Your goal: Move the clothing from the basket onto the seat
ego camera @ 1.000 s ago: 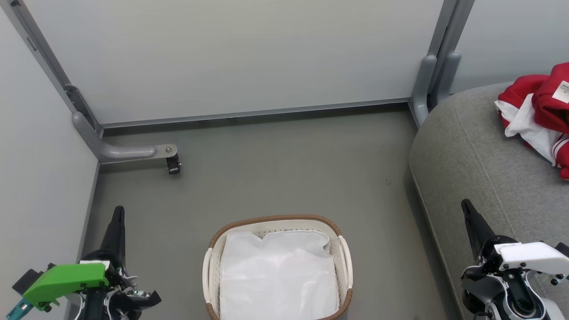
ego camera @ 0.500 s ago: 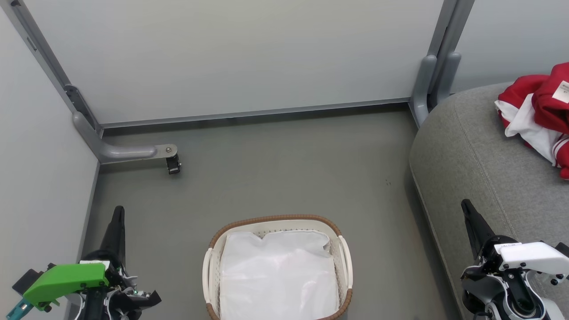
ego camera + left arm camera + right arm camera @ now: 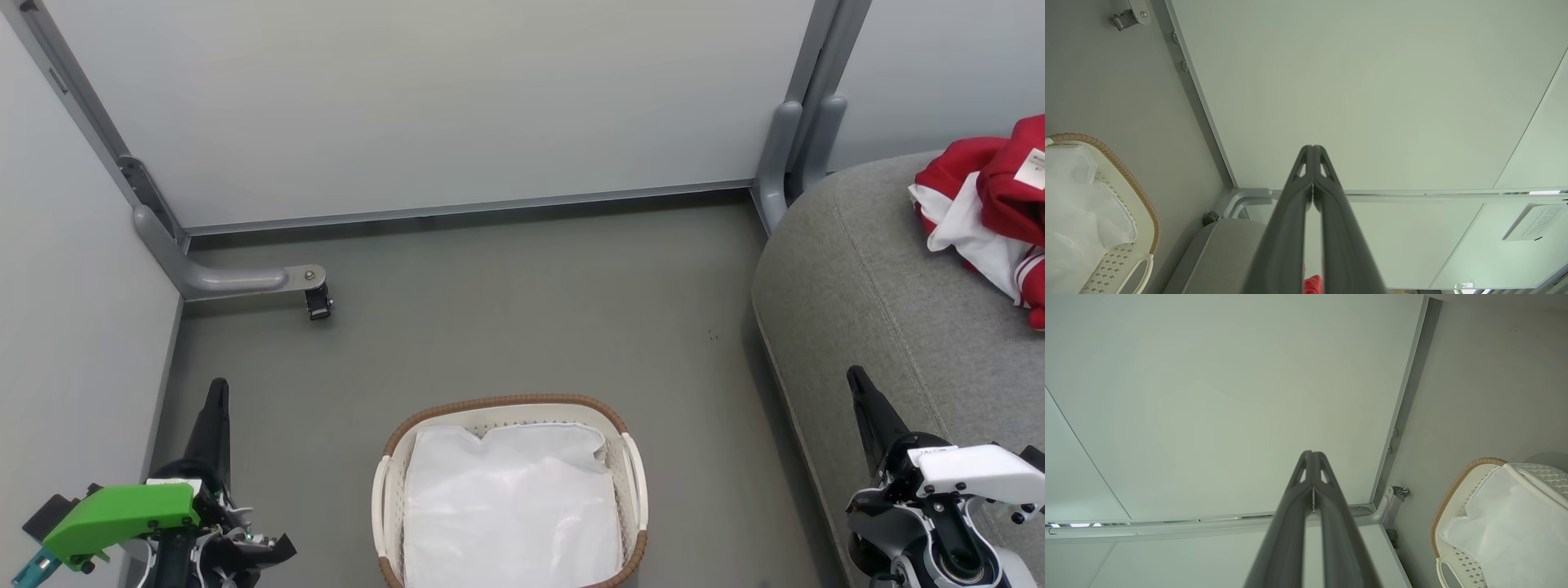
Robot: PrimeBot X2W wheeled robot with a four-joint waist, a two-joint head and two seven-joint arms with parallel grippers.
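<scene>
The red clothing with white trim lies bunched on the grey seat at the right edge of the head view; a red scrap of the clothing peeks between the fingers in the left wrist view. The white basket with a brown woven rim stands on the floor at bottom centre, holding just its white liner. My left gripper is shut and empty at the lower left. My right gripper is shut and empty at the lower right, over the seat's edge. The wrist views show the left gripper and the right gripper with fingers pressed together.
Pale partition walls close in the back and left. A grey bracket foot with a small black caster juts onto the floor at the left. A grey post stands by the seat's far corner. Grey floor stretches between basket and wall.
</scene>
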